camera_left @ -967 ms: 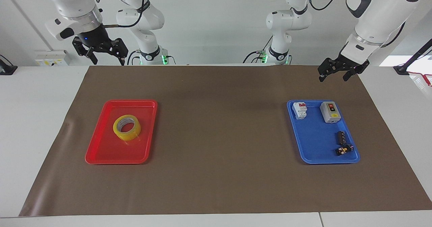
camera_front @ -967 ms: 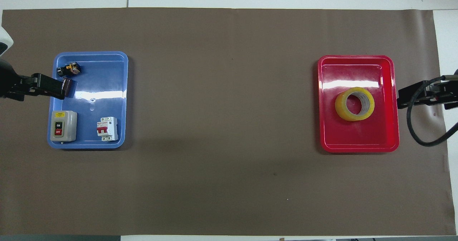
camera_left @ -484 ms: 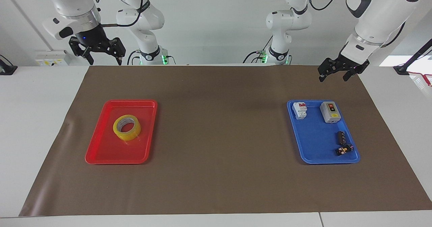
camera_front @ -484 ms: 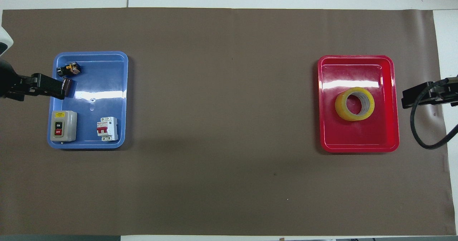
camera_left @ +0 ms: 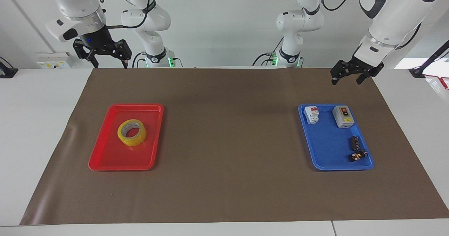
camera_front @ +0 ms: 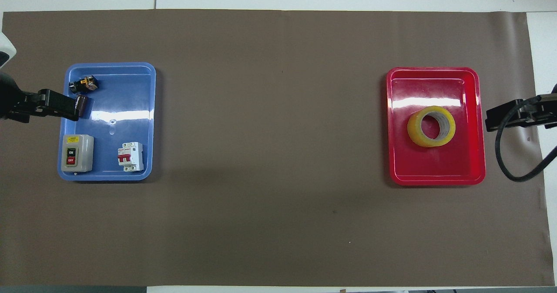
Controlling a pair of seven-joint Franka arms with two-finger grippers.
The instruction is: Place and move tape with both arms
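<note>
Right end effector (camera_left: 107,58) hangs empty with fingers spread, high over the table's red-tray side, well apart from the tape (camera_left: 132,132). That tape lies flat in the red tray (camera_left: 105,152); it looks light, stiff and smooth, best pinched across its wall through the core. Left end effector (camera_left: 348,75), likewise spread and empty, waits above the brown mat (camera_left: 228,123) near the blue tray (camera_left: 326,152).
</note>
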